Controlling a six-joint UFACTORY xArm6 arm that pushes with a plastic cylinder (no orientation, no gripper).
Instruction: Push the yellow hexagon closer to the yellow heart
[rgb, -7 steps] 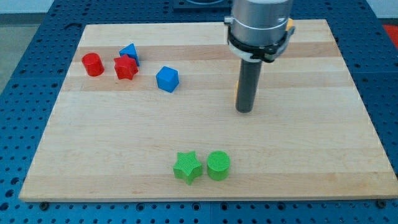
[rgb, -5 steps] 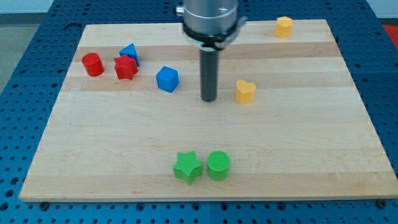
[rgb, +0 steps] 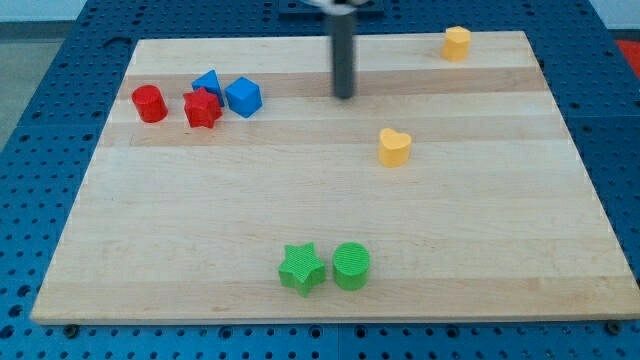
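Note:
The yellow hexagon (rgb: 457, 43) sits near the view's top right corner of the wooden board (rgb: 330, 250). The yellow heart (rgb: 394, 147) lies right of the board's centre, well below and left of the hexagon. My tip (rgb: 345, 96) is on the board near the view's top centre, left of the hexagon and above-left of the heart, touching neither. The rod above it is blurred.
At the view's upper left stand a red cylinder (rgb: 149, 103), a red star (rgb: 202, 109), a blue triangle (rgb: 208, 83) and a blue cube (rgb: 243, 96), packed close together. A green star (rgb: 301, 268) and a green cylinder (rgb: 351, 265) sit at the bottom centre.
My tip swept left from beside the heart, then up to the view's top centre. The blue cube moved up and left, now beside the red star. The yellow blocks have not moved.

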